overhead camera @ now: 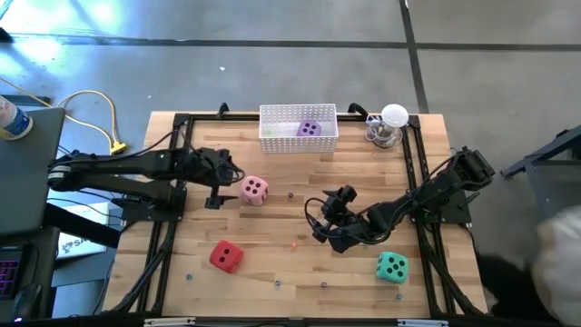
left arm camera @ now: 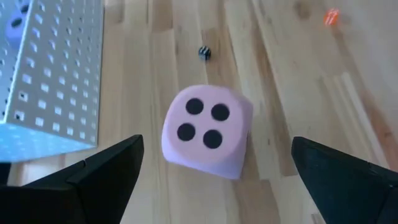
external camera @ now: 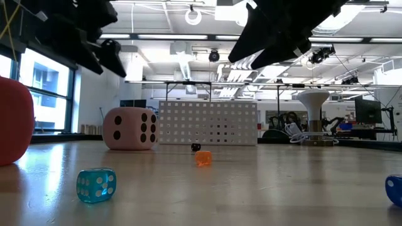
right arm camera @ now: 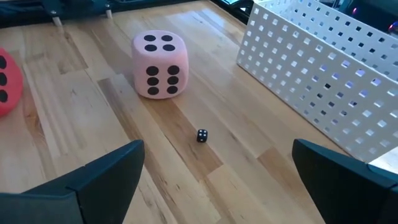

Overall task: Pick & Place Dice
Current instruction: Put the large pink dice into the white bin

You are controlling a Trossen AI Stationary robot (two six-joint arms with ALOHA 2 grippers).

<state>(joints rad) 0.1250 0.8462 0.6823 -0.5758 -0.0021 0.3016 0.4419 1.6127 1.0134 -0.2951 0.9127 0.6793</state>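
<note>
1. High view: the pink die lies left of frame centre, just beside the left gripper, which is seen with its fingers spread and nothing between them. The white perforated basket sits at upper centre with the purple die inside. The red die is at lower left and the teal-green die at lower right. The right gripper, also open and empty, is placed at centre right.

2. Low view: the pink die stands left of centre before the basket; small dice, a blue one and an orange one, are scattered on the wooden table. Which arm is which is hard to tell here.

3. Left wrist view: the pink die is centred between the open fingers, its four-pip face up. The step in hand is judged to be grasping it; the fingers should be lowered evenly past opposite flat faces, not corners, and closed gently, since the cube is probably soft.

4. Right wrist view: the pink die appears at upper left, apart from the tiny black die, which should be left undisturbed.
</note>
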